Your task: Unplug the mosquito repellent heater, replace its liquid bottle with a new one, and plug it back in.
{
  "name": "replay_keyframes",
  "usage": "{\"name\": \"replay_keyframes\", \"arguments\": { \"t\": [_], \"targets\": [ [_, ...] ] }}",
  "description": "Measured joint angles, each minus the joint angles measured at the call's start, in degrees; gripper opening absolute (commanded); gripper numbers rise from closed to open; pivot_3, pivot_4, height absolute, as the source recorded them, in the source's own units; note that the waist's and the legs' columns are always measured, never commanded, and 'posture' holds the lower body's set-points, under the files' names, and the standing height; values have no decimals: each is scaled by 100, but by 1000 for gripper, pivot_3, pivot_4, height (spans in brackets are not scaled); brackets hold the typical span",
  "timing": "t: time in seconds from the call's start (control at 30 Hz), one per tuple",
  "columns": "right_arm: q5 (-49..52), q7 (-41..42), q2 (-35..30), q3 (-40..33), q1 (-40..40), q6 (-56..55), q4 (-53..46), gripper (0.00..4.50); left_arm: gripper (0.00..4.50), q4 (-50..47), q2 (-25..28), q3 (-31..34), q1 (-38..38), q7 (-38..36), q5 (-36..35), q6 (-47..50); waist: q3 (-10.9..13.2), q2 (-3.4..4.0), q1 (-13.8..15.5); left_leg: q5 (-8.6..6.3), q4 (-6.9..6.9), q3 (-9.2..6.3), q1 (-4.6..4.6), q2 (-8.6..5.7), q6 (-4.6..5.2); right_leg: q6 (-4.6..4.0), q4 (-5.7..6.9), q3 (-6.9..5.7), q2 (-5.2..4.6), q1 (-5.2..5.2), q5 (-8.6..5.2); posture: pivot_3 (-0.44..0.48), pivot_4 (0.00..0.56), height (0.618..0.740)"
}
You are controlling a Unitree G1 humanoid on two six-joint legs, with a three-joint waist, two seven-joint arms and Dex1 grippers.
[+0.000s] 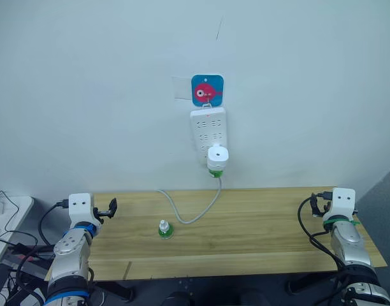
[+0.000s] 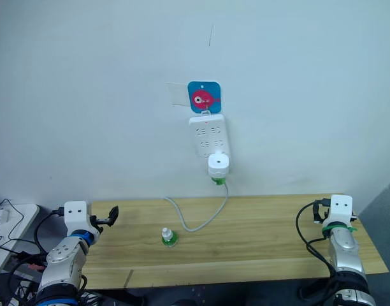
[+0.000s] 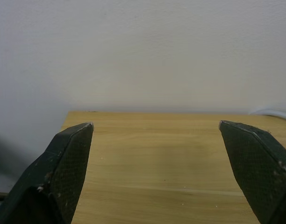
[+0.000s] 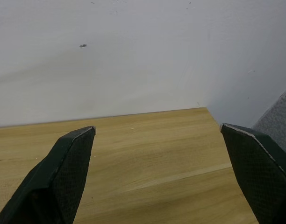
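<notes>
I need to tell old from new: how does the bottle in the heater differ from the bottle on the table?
The bottle in the heater hangs off the power strip on the wall, mostly hidden under the mosquito repellent heater; the bottle on the table stands upright, alone and fully exposed, with a white top. Both show green.

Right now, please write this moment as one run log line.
heater: plugged in power strip | spare bottle: upright on table | left claw: open, empty | right claw: open, empty

Open tabletop (image 1: 265, 229) before the heater (image 1: 217, 157); only cord (image 1: 195, 213) and bottle (image 1: 164, 229) intervene.
</notes>
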Motion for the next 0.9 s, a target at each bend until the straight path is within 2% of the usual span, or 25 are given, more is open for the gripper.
{"name": "replay_keyframes", "arguments": {
  "t": [0.53, 0.67, 0.9],
  "targets": [
    [-32, 185, -97, 73, 63, 50, -193, 4465, 4500, -236, 1, 115, 138, -215, -220, 130, 61, 19, -1, 0, 0, 0, -1, 1, 0, 0, -2, 0, -1, 0, -1, -10, 68, 740],
    [-29, 522, -169, 200, 299, 165, -760, 4465, 4500, -519, 182, 115, 300, -621, -365, 220, 140, 23, -3, -1, -3, 1, -6, 17, 1, -1, -5, -1, -4, 0, -3, -21, 90, 740],
    [107, 1137, -182, 414, 1031, 844, -2532, 4465, 4500, -1369, 848, 107, 405, -1903, -861, 743, 317, 63, -2, -1, -3, 20, -14, 65, -2, -24, -6, -9, 18, -5, 1, -36, 120, 740]
  ]
}}
